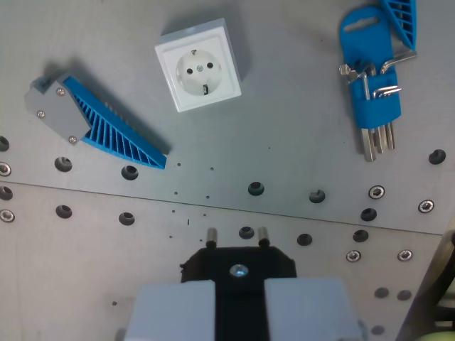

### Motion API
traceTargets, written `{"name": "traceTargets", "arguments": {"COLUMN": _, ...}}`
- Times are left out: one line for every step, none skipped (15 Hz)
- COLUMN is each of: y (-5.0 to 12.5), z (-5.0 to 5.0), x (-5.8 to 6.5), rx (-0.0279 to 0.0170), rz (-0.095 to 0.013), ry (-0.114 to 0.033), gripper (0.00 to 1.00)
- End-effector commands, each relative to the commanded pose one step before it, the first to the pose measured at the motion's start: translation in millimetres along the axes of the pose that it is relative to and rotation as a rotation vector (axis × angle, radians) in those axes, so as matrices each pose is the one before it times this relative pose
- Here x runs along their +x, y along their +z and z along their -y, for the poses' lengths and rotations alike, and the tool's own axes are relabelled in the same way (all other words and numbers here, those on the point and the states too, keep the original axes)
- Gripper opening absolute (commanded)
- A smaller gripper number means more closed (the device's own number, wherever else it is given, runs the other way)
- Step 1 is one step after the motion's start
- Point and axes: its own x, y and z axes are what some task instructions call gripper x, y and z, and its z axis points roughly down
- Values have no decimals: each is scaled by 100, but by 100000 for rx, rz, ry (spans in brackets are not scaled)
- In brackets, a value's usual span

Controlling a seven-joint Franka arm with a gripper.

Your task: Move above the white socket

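The white socket (pixel 199 66) lies face up on the metal table near the top middle of the wrist view, turned slightly. My gripper (pixel 239 309) fills the bottom middle, well below the socket in the picture. Its two grey fingers (pixel 174 309) are shut on a black plug (pixel 239 268). The plug's two metal pins (pixel 211 234) point toward the socket. The part of the plug between the fingers is visible.
A blue ribbed part with a grey end (pixel 99 124) lies left of the socket. A blue hex key set (pixel 373 85) lies at the top right, with another blue ribbed piece (pixel 402 18) beyond it. Rows of bolt holes (pixel 256 188) cross the metal plate.
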Motion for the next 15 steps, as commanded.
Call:
{"name": "traceTargets", "arguments": {"y": -12, "z": 1, "x": -14, "rx": -2, "rz": -17, "ry": 2, "gripper": 0}}
{"name": "traceTargets", "arguments": {"y": 0, "z": 0, "x": 0, "rx": -10, "rz": 13, "ry": 43, "gripper": 0}}
{"name": "traceTargets", "arguments": {"y": 2, "z": 0, "x": 0, "rx": -11, "rz": -14, "ry": 11, "gripper": 0}}
{"name": "traceTargets", "arguments": {"y": 6, "z": 1, "x": 0, "rx": 5, "rz": 12, "ry": -23, "gripper": 0}}
{"name": "traceTargets", "arguments": {"y": 13, "z": 2, "x": 0, "rx": 7, "rz": -7, "ry": -76, "gripper": 0}}
{"name": "traceTargets", "arguments": {"y": 23, "z": 3, "x": 0, "rx": -4, "rz": 26, "ry": -92, "gripper": 0}}
{"name": "traceTargets", "arguments": {"y": 37, "z": 4, "x": 0, "rx": 16, "rz": 26, "ry": -175, "gripper": 0}}
{"name": "traceTargets", "arguments": {"y": 74, "z": 9, "x": 1, "rx": 37, "rz": -13, "ry": -245, "gripper": 0}}
{"name": "traceTargets", "arguments": {"y": 73, "z": 9, "x": 1, "rx": 7, "rz": -54, "ry": -192, "gripper": 0}}
{"name": "traceTargets", "arguments": {"y": 95, "z": 11, "x": 1, "rx": 2, "rz": -77, "ry": -377, "gripper": 0}}
{"name": "traceTargets", "arguments": {"y": 120, "z": 14, "x": 1, "rx": 5, "rz": -196, "ry": -403, "gripper": 0}}
{"name": "traceTargets", "arguments": {"y": 147, "z": 17, "x": 1, "rx": -18, "rz": -241, "ry": -429, "gripper": 0}}
{"name": "traceTargets", "arguments": {"y": 175, "z": 19, "x": 2, "rx": -12, "rz": -294, "ry": -467, "gripper": 0}}
{"name": "traceTargets", "arguments": {"y": 204, "z": 22, "x": 1, "rx": -1, "rz": -202, "ry": -583, "gripper": 0}}
{"name": "traceTargets", "arguments": {"y": 234, "z": 25, "x": 0, "rx": -25, "rz": -439, "ry": -552, "gripper": 0}}
